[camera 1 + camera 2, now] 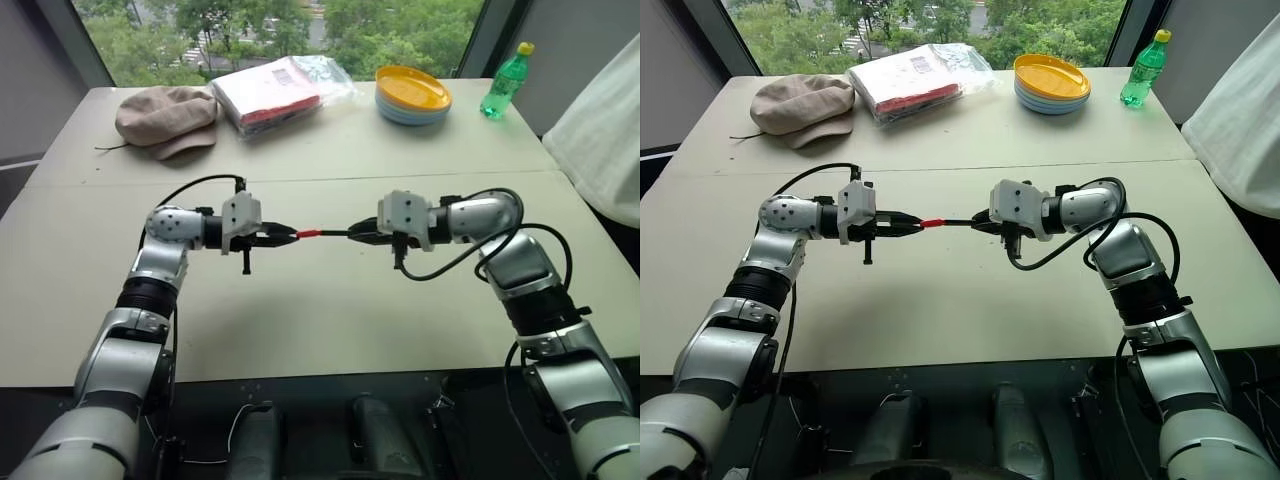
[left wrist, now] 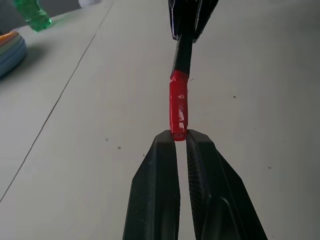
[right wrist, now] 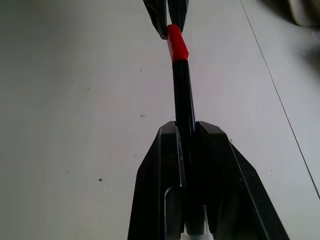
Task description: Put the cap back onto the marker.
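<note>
The marker [image 3: 183,95] is clamped between the fingers of the right gripper [image 1: 358,232] and held level above the table [image 1: 330,300]. The cap [image 2: 178,107] is pinched at its far end by the left gripper [image 1: 290,236]. Cap and marker are joined end to end between the two grippers.

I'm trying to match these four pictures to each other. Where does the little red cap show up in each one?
Left eye view: the cap is at mid-picture, between the left gripper and the right gripper.
Right eye view: cap just left of centre, between the same grippers.
Left wrist view: cap at the centre, above the fingertips.
Right wrist view: cap near the top, on the marker.
Shared landmark: the black marker.
</note>
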`<state>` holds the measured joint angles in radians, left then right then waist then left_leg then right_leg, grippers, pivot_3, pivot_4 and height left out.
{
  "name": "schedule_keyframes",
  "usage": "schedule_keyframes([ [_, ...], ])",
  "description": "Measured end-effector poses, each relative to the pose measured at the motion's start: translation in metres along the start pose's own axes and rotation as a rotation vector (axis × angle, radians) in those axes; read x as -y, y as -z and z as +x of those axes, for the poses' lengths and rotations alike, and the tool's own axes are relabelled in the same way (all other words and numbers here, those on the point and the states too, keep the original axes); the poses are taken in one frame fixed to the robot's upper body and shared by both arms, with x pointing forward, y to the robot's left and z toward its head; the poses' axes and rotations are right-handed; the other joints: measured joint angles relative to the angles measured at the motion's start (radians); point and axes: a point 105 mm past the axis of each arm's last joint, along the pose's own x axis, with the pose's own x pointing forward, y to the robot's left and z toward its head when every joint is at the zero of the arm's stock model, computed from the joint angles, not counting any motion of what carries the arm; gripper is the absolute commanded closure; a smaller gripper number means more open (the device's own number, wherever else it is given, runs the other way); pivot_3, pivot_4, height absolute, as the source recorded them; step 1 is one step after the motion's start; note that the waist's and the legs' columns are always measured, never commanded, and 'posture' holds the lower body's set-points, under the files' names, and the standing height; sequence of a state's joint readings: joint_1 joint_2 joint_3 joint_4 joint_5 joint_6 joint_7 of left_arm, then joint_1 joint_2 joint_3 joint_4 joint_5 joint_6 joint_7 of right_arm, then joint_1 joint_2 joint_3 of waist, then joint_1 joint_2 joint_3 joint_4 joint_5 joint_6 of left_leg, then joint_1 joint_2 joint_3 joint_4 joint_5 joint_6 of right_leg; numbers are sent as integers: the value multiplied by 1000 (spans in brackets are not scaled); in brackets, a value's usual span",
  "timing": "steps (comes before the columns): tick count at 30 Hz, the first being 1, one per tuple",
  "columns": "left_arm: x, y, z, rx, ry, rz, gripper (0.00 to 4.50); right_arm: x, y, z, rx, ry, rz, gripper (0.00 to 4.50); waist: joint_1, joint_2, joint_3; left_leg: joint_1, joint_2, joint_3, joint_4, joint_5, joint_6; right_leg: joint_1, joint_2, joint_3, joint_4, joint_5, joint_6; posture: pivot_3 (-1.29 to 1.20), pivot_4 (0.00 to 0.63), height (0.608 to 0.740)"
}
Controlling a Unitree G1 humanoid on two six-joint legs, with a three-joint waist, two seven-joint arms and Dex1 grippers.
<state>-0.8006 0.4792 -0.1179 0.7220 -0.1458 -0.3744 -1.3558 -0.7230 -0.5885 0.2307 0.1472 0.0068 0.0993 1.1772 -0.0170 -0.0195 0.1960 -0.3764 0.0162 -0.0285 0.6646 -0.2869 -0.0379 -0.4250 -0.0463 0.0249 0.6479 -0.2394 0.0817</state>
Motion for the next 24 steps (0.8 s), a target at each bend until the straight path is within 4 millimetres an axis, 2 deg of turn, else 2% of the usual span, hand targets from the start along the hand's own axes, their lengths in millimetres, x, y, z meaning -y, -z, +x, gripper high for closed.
schedule_keyframes([
  [24, 4, -1, 5, -46, 6, 224, 4477, -9, -1, 3, -12, -62, 214, 4453, 1, 0, 0, 0, 0, 0, 0, 0, 0, 0, 0, 0, 0, 0, 0, 0, 150, 740],
])
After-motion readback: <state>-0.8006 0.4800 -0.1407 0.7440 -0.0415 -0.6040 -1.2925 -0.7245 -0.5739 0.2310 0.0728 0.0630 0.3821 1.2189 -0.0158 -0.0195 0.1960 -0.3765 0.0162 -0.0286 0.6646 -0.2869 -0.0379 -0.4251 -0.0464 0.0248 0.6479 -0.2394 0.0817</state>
